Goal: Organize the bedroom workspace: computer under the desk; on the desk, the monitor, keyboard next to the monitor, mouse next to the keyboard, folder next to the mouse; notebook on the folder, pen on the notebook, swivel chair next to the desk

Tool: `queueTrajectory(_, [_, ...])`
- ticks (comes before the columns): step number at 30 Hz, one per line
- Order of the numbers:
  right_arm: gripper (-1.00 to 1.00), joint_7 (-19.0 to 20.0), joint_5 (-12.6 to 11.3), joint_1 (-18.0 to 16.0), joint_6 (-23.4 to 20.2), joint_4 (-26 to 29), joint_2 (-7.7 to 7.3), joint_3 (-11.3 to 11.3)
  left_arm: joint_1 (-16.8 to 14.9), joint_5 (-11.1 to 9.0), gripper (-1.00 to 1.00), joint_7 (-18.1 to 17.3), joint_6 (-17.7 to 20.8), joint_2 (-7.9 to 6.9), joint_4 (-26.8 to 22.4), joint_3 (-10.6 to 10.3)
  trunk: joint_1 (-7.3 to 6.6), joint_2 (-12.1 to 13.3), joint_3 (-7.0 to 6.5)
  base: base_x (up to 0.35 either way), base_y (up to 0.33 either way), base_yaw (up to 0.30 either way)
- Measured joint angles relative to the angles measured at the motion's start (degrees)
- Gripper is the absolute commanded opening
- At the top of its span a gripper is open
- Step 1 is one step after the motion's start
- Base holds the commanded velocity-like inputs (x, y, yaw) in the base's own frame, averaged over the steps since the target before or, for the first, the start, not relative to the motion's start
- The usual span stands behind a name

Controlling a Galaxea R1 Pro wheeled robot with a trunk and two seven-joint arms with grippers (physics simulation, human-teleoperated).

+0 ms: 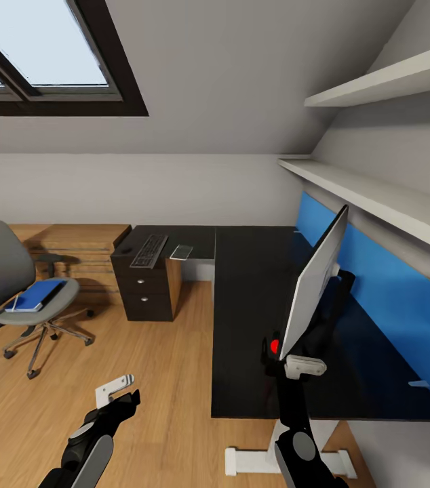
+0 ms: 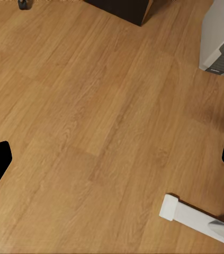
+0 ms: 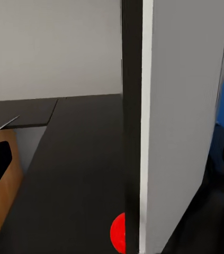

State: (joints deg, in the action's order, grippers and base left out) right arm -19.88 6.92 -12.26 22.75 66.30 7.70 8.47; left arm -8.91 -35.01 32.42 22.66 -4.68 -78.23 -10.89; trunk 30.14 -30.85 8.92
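While the monitor (image 1: 317, 278) stood tilted on the desk (image 1: 256, 318) near its front edge, the right gripper (image 1: 295, 359) was seen at its lower corner, jaws wide open around it; the left gripper (image 1: 116, 393) hung open, empty; the monitor step was judged in hand; the keyboard (image 1: 149, 250) was called for next.

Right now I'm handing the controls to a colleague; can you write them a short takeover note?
Left gripper: open, empty, low over the floor.
Right gripper: at the monitor corner; jaws wide open around it.
Monitor stands on the desk, edge-on to the head view.
Keyboard lies on the far desk wing, not beside the monitor.
Folder is on the swivel chair, which stands apart from the desk.
Computer stands on the floor.
Left: keyboard, mouse, folder stack, chair.
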Motion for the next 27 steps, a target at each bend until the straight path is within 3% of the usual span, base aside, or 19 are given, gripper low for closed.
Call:
queueTrajectory(9, [1.00, 0.03, 0.05, 0.00, 0.79, 0.20, -0.31, 0.15, 0.00, 0.03, 1.00, 0.04, -0.07, 0.00, 0.00, -0.10, 0.00, 0.00, 0.00, 0.223, 0.000, 0.000])
queueTrajectory(23, [1.00, -0.55, -0.23, 0.00, 2.39, 0.09, -0.21, -0.33, 0.00, -0.03, 1.00, 0.01, -0.01, 0.00, 0.03, -0.12, 0.02, 0.01, 0.00, 0.023, 0.000, 0.000])
queueTrajectory(24, [1.00, -4.96, -0.39, 0.00, 2.42, 0.04, -0.11, -0.39, 0.00, -0.06, 1.00, 0.01, 0.01, 0.00, 0.14, -0.09, 0.02, 0.01, 0.00, 0.000, 0.000, 0.000])
queueTrajectory(27, [1.00, -6.18, -0.38, 0.00, 2.38, 0.01, -0.08, -0.37, 0.00, -0.05, 1.00, 0.01, 0.01, 0.00, 0.16, -0.09, 0.02, 0.01, 0.00, 0.000, 0.000, 0.000])
